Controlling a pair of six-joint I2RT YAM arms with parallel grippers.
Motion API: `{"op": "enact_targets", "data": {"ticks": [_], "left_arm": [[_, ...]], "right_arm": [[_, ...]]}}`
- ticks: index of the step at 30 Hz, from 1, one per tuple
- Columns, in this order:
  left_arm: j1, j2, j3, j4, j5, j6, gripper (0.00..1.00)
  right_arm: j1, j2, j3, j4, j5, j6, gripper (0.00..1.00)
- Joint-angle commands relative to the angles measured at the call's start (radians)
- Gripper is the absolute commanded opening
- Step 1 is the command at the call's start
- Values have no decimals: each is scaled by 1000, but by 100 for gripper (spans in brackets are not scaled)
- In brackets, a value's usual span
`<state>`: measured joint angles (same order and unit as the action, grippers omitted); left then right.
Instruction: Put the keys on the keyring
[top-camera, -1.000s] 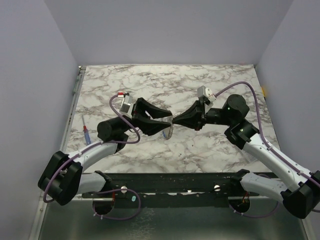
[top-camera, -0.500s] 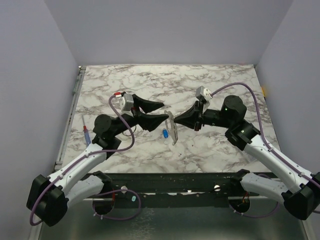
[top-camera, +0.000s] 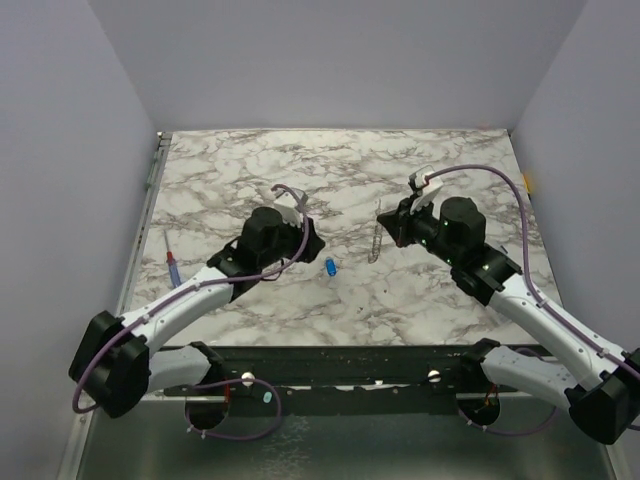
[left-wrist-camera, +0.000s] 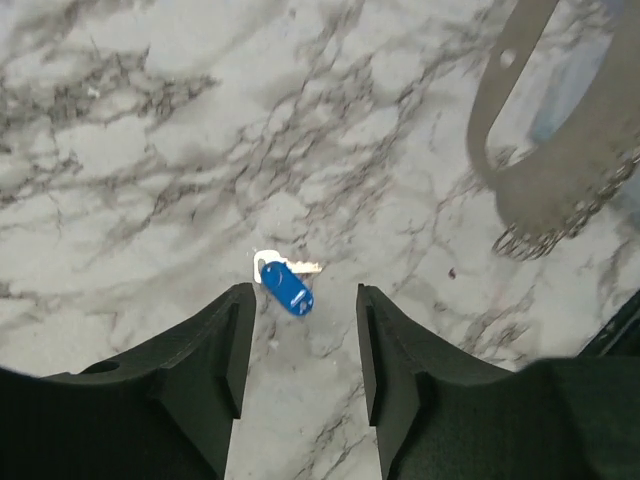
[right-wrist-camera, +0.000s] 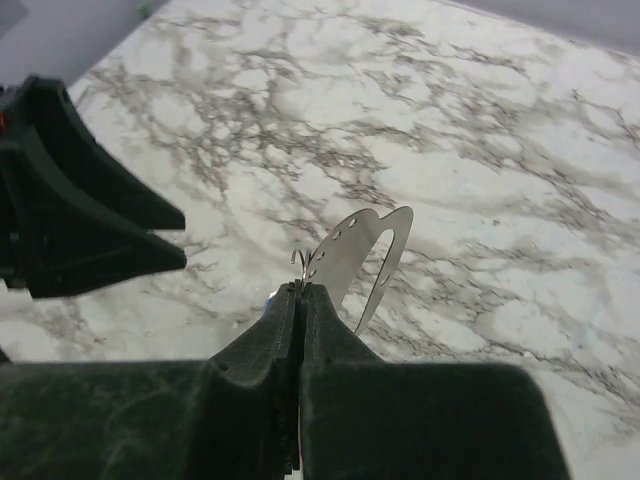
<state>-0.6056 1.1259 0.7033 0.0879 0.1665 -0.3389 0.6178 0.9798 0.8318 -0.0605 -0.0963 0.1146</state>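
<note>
Key with glossy blue head lies flat on veined marble bench under left pincer, jaws parted, empty. Right pincer clamped tight on thin flat silvery keyring, beaded chain dangling.

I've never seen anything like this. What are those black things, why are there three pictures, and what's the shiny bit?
These are two robot arms bolted to a marble table. The wide picture looks down from above. The other two come from small cameras on each wrist, so you see each hand's own two fingers. The left hand is open, poised over a small blue-headed key lying on the marble. The right hand is pinched shut on a thin silvery keyring, which has a beaded chain on it. A blue-and-red screwdriver lies by the table's left edge.
</note>
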Motion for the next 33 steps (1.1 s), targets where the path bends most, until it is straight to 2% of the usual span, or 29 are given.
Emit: {"op": "enact_targets", "data": {"ticks": [1,3,6,8,16,20,24,29,33], "left_arm": [[-166,122,57,-162,-312,89,49],[-249,177,69,-170,-413,202,48],[-282,239,53,-149,-435,320,49],[-286,265,36,-119,-436,388,41],[-284,256,-91,114,-286,680,36],[-282,277,-122,152,-227,795,35],[-272,338,-104,150,-202,821,34],[-260,407,-51,170,-168,832,37],[-236,489,45,103,-146,800,36]], "right_arm": [[-8,15,-3,-77,199,36,1],[-11,11,-8,-95,218,49,1],[-20,2,-8,-128,242,58,1],[-25,-4,-9,-151,249,59,1],[-35,-37,-33,-175,230,75,1],[-37,-47,-45,-170,215,78,1],[-38,-60,-61,-159,191,83,1],[-41,-66,-74,-145,164,94,1],[-41,-71,-75,-141,148,94,1]]}}
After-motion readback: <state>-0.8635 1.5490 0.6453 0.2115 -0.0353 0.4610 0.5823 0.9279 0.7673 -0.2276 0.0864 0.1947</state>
